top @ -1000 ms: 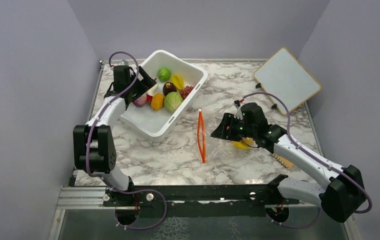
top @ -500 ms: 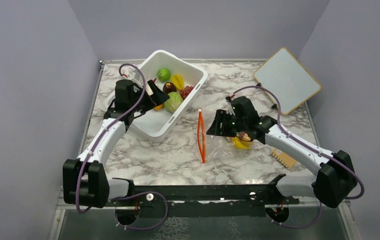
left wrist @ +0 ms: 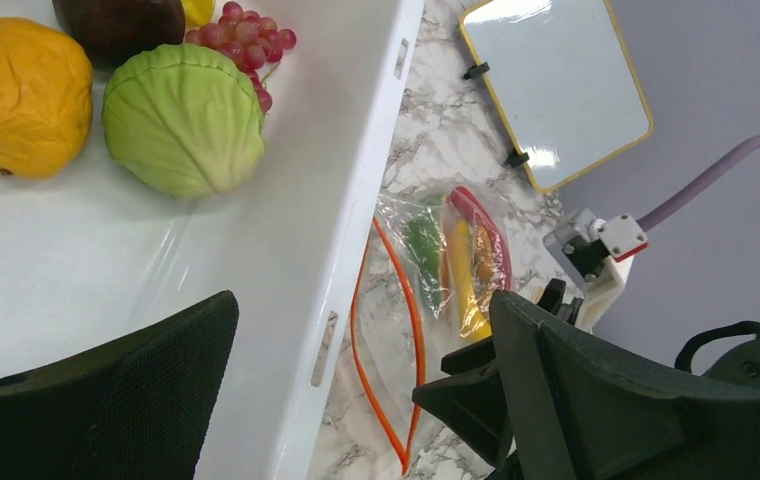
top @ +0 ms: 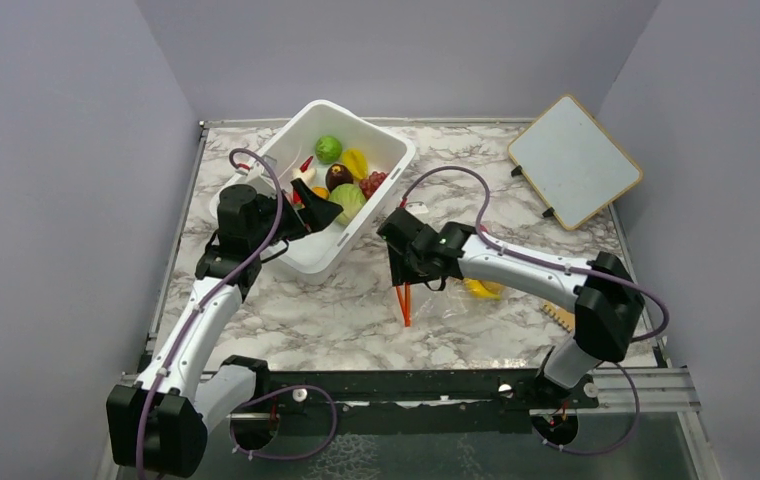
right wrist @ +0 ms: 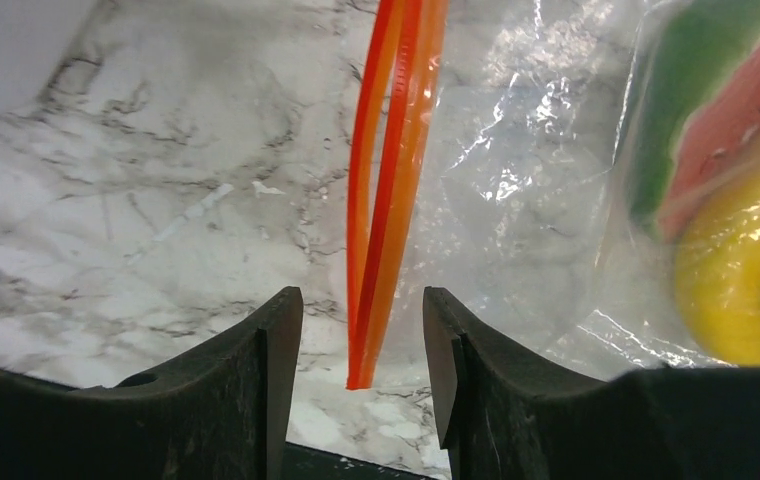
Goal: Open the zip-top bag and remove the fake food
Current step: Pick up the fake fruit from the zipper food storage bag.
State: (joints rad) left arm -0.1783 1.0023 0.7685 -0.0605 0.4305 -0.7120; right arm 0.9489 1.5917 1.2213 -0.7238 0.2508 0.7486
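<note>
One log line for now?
right gripper: open, straddling zip strip end | left gripper: open, over tub edge | fake food: inside zip-top bag

The right gripper (right wrist: 361, 335) has only the zip-top bag's (right wrist: 516, 170) orange strip end between its parted fingers, bare table (right wrist: 156, 200) to its left, the fake food (right wrist: 736, 230) bulging inside the bag to its right, and the white tub's (top: 301, 250) wall, under the left gripper (left wrist: 361, 320), just ahead-left.

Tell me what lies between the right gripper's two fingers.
The end of the orange zip strip of the zip-top bag, touching neither finger; the right wrist view shows it.
</note>
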